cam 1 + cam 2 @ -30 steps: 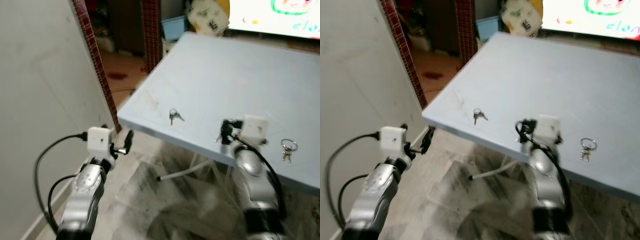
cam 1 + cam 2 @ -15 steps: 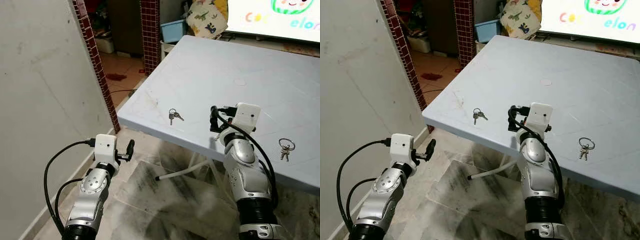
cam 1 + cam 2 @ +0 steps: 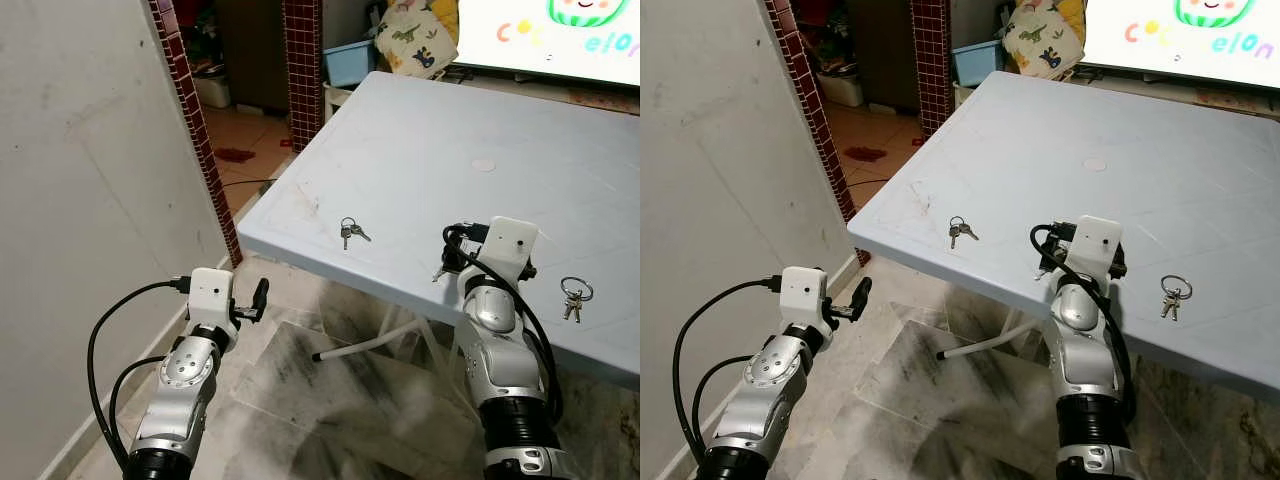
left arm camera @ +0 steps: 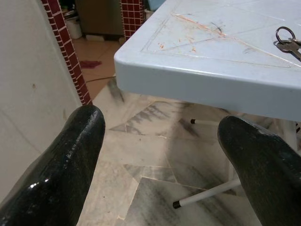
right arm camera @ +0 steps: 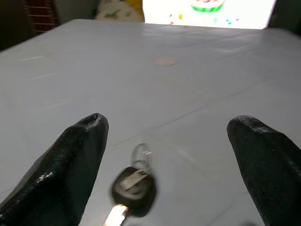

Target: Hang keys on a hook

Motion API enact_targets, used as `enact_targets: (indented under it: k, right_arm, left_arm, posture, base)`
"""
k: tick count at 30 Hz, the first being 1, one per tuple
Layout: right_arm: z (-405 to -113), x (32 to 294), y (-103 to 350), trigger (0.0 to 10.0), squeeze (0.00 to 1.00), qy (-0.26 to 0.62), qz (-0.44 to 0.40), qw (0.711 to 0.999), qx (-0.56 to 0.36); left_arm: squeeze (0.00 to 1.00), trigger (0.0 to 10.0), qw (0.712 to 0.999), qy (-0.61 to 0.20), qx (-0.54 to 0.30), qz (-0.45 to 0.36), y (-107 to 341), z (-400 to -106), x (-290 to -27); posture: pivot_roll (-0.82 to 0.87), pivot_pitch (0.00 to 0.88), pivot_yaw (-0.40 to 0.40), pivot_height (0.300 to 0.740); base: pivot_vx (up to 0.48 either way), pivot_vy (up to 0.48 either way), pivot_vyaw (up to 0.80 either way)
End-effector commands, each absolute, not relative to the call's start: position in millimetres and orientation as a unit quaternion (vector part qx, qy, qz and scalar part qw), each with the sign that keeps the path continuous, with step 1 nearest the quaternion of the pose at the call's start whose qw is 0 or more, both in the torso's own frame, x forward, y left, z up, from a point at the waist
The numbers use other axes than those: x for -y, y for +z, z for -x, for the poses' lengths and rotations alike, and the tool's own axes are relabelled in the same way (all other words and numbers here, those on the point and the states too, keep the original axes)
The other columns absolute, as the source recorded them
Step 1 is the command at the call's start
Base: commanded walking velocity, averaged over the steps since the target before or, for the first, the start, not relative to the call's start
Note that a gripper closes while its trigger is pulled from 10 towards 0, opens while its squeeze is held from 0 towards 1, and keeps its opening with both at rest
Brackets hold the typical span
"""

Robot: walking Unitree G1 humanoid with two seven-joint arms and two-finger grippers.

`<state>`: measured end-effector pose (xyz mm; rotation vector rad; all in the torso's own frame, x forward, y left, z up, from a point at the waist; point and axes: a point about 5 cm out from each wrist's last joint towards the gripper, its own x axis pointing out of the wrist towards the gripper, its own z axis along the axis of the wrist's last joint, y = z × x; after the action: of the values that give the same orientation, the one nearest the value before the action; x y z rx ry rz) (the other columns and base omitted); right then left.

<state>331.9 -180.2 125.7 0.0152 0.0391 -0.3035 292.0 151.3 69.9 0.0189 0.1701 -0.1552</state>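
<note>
The left gripper [image 3: 259, 297] hung low beside the wall [image 3: 80, 180], below the table [image 3: 450, 150] corner, its fingers [image 4: 70, 155] wide apart with nothing between them. The right gripper [image 5: 164, 165] was up at the near table edge, fingers spread wide and bare, and a key [image 5: 134, 188] with a dark round head and a thin ring lay on the top just ahead, between the two pads.

Farther along the near side sat two more bunches — one [image 3: 348, 232] near the left corner, one [image 3: 572, 296] on a bigger ring off to the right arm's side. All were apart from each other.

Keys like these would be light, hard and slick, and they lay flat, so they might skid on the smooth top if nudged. The ring or the thick head looked the best place to pinch.

The tabletop around them was bare, giving room to come down from above. The near edge was close, so a push toward it could drop a key to the floor [image 3: 330, 400]. I could make out no hook.
</note>
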Motion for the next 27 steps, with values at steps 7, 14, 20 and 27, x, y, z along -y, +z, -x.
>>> enact_targets:
  k: [7, 14, 20, 27]
  right_arm:
    - [-328, 176, 110, 10.0, 0.00, -0.135, -0.018, 0.990, -0.039]
    - [-326, 183, 105, 10.0, 0.00, -0.155, -0.003, 0.987, -0.038]
    - [-327, 184, 101, 10.0, 0.00, -0.154, -0.017, 0.987, -0.030]
    - [-331, 180, 95, 10.0, 0.00, -0.134, -0.015, 0.989, -0.053]
  left_arm:
    - [0.00, 10.0, 0.993, -0.079, -0.084, -0.019, 69, -291, -155]
    - [0.00, 10.0, 0.993, -0.079, -0.085, -0.021, 68, -289, -155]
    - [0.00, 10.0, 0.993, -0.079, -0.083, -0.022, 69, -289, -154]
    - [0.00, 10.0, 0.993, -0.081, -0.083, -0.023, 69, -288, -154]
  posture:
    - [-0.06, 0.019, 0.063, 0.740]
    - [-0.06, 0.022, 0.063, 0.740]
    - [-0.06, 0.026, 0.065, 0.740]
    - [-0.05, 0.032, 0.069, 0.740]
  base:
    - [0.000, 0.000, 0.00]
    - [0.000, 0.000, 0.00]
    - [0.000, 0.000, 0.00]
    - [0.000, 0.000, 0.00]
